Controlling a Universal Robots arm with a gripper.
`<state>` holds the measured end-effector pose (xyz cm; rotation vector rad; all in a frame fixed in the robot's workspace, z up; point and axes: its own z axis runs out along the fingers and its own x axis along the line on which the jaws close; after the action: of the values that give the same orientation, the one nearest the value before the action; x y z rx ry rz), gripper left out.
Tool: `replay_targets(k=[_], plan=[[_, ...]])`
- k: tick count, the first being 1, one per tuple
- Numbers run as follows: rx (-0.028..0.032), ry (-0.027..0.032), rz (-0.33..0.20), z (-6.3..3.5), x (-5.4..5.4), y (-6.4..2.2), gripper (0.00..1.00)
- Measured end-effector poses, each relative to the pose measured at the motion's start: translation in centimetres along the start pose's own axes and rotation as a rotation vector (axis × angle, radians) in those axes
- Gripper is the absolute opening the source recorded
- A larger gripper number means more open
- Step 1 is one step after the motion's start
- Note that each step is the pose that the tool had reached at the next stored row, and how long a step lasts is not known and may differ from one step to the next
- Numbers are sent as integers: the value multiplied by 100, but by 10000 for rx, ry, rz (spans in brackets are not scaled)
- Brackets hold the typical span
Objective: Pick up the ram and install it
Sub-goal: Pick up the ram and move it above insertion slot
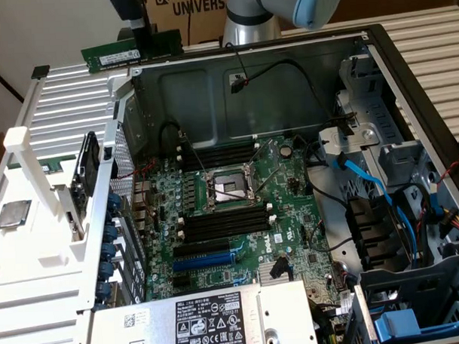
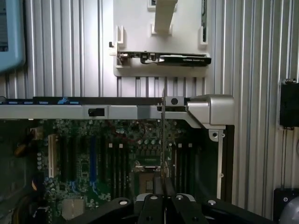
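The ram (image 1: 116, 55), a green stick with a white label, hangs in the air above the far corner of the open computer case on the exterior view's left. My gripper (image 1: 143, 41) is shut on its upper edge. In the wrist view the ram (image 2: 163, 135) shows edge-on as a thin strip running out from between my fingertips (image 2: 163, 189), over the case wall and the motherboard (image 2: 93, 158). Black memory slots (image 1: 224, 221) lie on the motherboard (image 1: 291, 207) on either side of the processor socket (image 1: 228, 189), well below the stick.
A white parts rack (image 1: 33, 171) on the exterior view's left holds a silver processor chip (image 1: 14, 213) and a dark card (image 1: 90, 165). The power supply (image 1: 212, 320) sits at the near edge. Blue and black cables (image 1: 365, 182) and drive bays crowd the right side.
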<state>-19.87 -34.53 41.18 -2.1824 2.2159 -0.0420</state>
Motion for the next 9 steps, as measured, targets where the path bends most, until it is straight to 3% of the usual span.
replay_targets(k=[9], plan=[[0,0,1,20,59,-412,13]])
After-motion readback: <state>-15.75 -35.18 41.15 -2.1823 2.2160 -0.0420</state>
